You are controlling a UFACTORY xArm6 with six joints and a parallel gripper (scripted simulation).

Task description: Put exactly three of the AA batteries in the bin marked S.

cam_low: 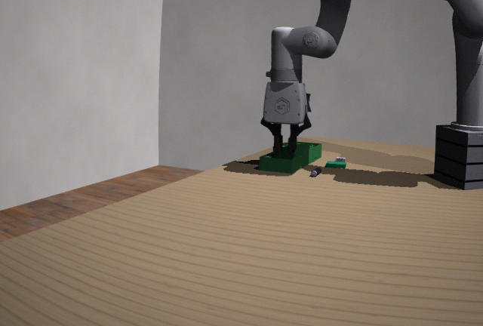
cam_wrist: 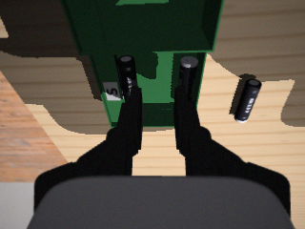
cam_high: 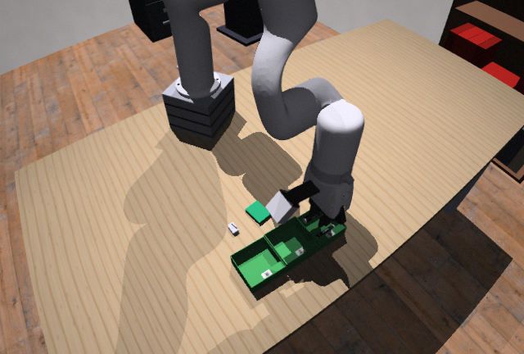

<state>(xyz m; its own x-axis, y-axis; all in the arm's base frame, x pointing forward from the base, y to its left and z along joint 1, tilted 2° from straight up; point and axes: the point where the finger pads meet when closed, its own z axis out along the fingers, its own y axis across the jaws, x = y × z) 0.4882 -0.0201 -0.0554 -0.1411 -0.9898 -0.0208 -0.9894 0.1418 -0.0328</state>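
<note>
Wooden worktop (cam_high: 381, 100): green bin marked S (cam_wrist: 157, 97) holds two visible AA batteries (cam_wrist: 127, 72). Gripper (cam_wrist: 157, 102) above it, spread, holding nothing. One battery (cam_wrist: 248, 100) lies outside.

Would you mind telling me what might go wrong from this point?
The open gripper has its fingers inside the S bin, close against two batteries; lifting could drag them or shift the bin. Only two show there, so the count may be short. The loose battery must stay out.
</note>
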